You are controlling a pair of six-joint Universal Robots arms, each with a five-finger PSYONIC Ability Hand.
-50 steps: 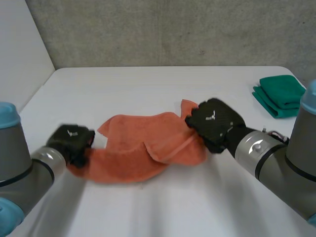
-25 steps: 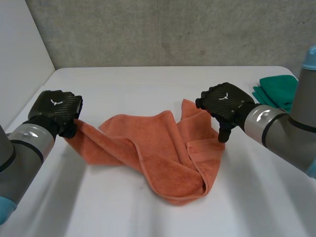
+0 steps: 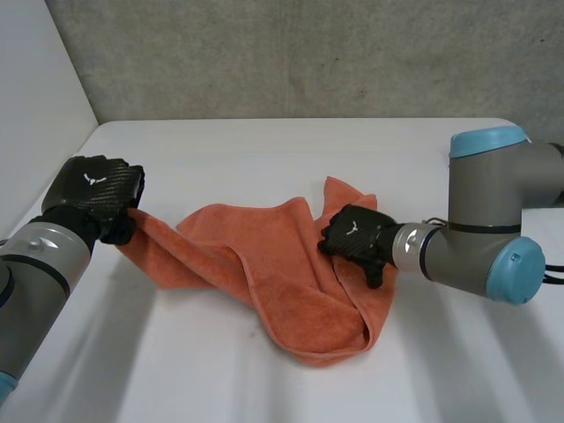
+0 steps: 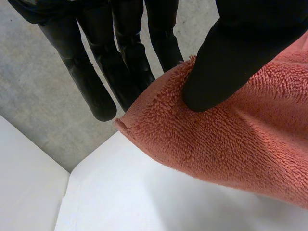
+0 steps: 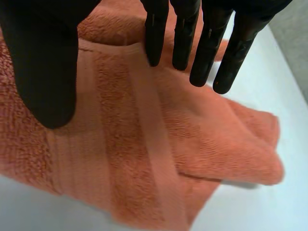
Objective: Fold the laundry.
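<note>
An orange towel [image 3: 264, 264] lies crumpled on the white table [image 3: 264, 150], stretched out toward the left. My left hand [image 3: 92, 196] holds its left corner well above the table. In the left wrist view the thumb [image 4: 226, 57] pinches the towel's corner [image 4: 231, 139] against the fingers. My right hand [image 3: 352, 236] hovers low over the towel's right part, beside a folded-over flap. Its fingers [image 5: 183, 29] are straight and spread above the towel's woven band [image 5: 144, 154], gripping nothing.
My right arm's elbow [image 3: 480, 220] reaches across the table's right side. A grey wall [image 3: 308, 53] stands behind the table's far edge. Bare table lies in front of the towel [image 3: 176, 370].
My right hand has let go of the towel's right corner, opened and moved down and left onto the towel. My left hand has raised the left corner and pulled it leftward.
</note>
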